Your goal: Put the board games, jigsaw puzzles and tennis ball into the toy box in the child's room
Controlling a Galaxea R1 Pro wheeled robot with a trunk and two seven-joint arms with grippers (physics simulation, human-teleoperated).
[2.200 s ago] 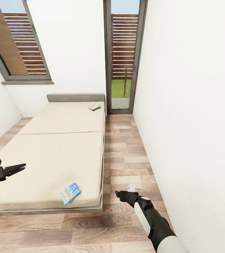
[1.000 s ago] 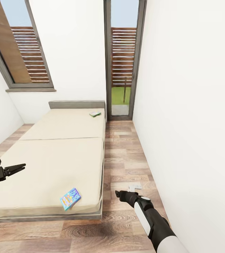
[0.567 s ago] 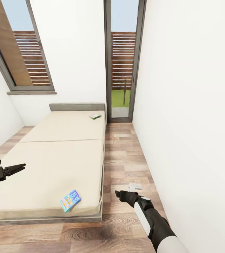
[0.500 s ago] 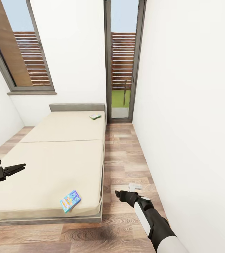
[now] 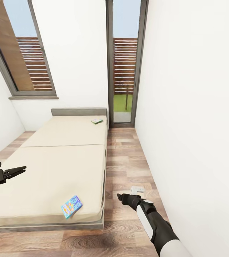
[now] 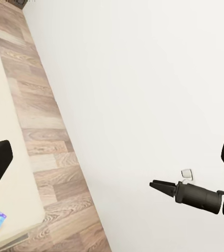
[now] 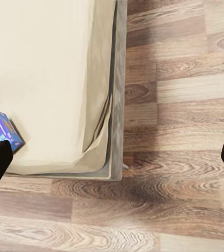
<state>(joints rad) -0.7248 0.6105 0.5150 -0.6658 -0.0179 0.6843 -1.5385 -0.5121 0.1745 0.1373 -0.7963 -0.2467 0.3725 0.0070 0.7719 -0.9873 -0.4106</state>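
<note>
Step in hand looks like approach to the bed [image 5: 57, 167] for the near board game: blue game [image 5: 71, 206] lies flat on the mattress by the near right corner, green game [image 5: 96, 121] far end by the headboard. Suggest rolling closer and squaring to the near edge, then take the blue one from above across its short side. Left gripper [image 5: 18, 170] hovers over the bed's left, arm level, fingers spread. Right gripper [image 5: 121, 196] is over the floor [image 5: 128, 160] right of the bed, forearm angled forward; fingers look parted in the wrist views.
</note>
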